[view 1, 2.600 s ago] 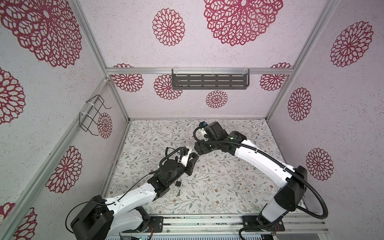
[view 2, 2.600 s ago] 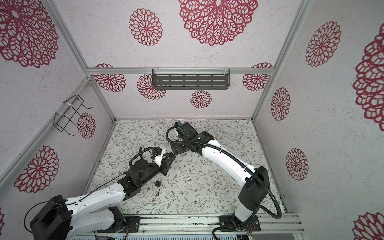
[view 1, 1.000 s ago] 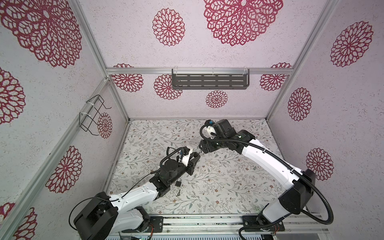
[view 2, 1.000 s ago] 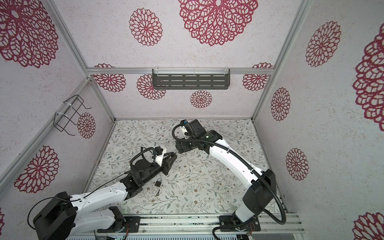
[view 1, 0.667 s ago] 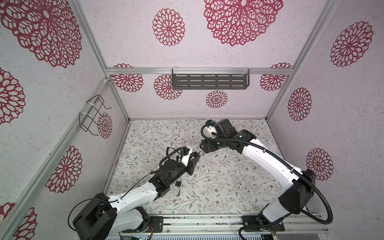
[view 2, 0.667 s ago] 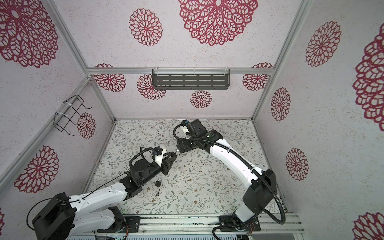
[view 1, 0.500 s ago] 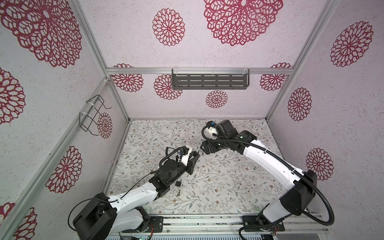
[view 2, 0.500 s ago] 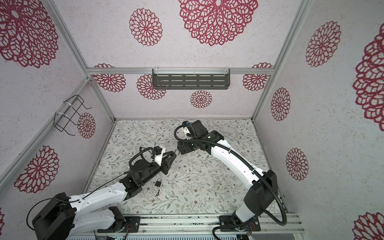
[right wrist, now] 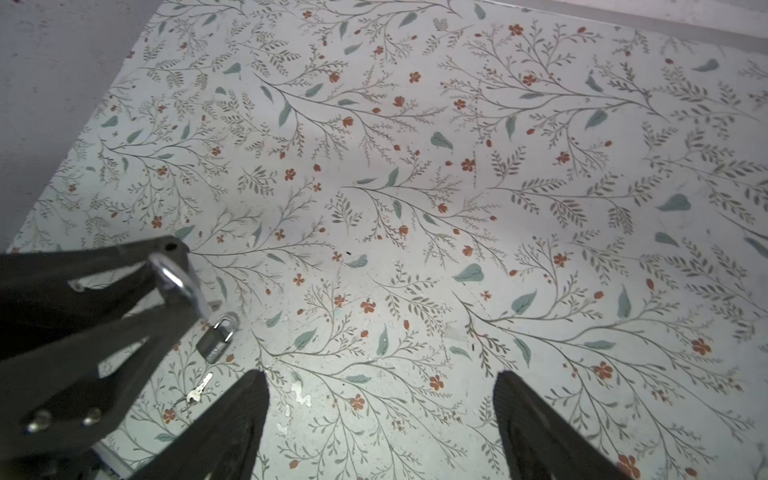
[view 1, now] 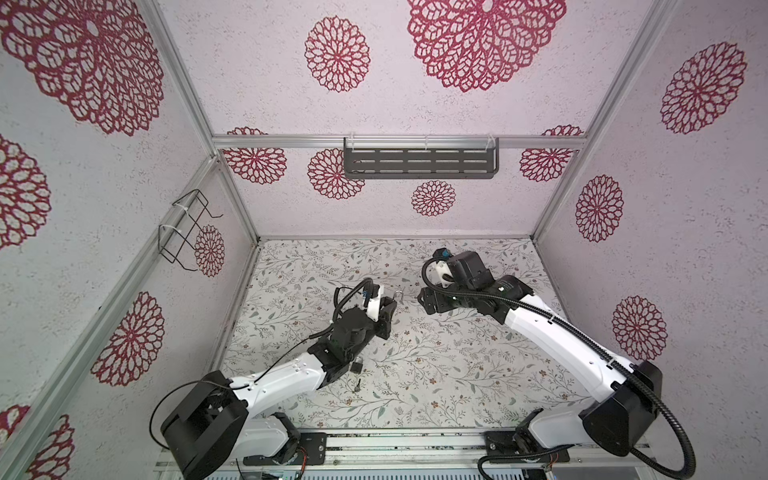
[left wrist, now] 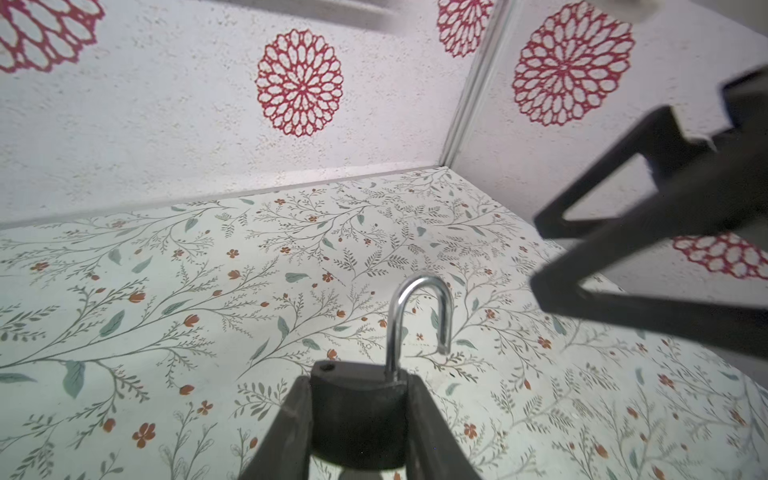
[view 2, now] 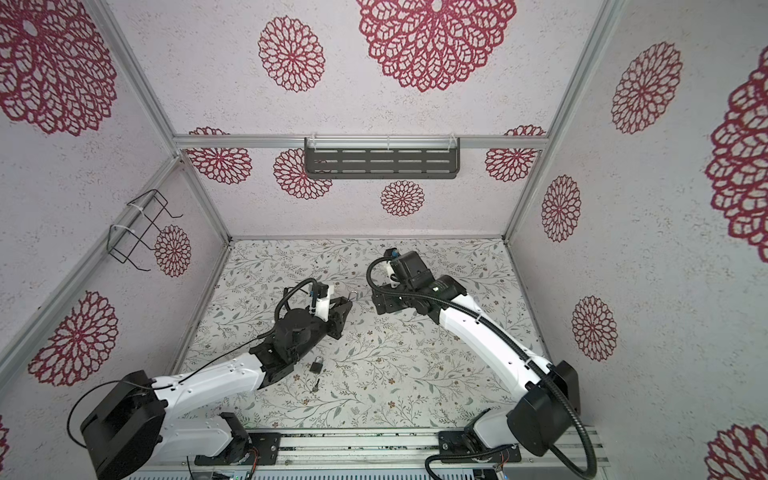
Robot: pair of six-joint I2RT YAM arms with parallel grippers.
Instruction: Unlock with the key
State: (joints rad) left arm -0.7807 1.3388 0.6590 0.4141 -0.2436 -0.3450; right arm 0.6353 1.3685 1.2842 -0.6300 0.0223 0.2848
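The left tool is clamped on the body of a black padlock with a silver steel shackle and holds it above the floral-patterned counter. The shackle is released, and its free end stands clear of the body. The right tool has its jaws wide apart and grips nothing. It is near the held padlock without touching it. A small grey padlock, its shackle seated, lies on the counter beside the left arm. A small silver key lies on the counter just beside it.
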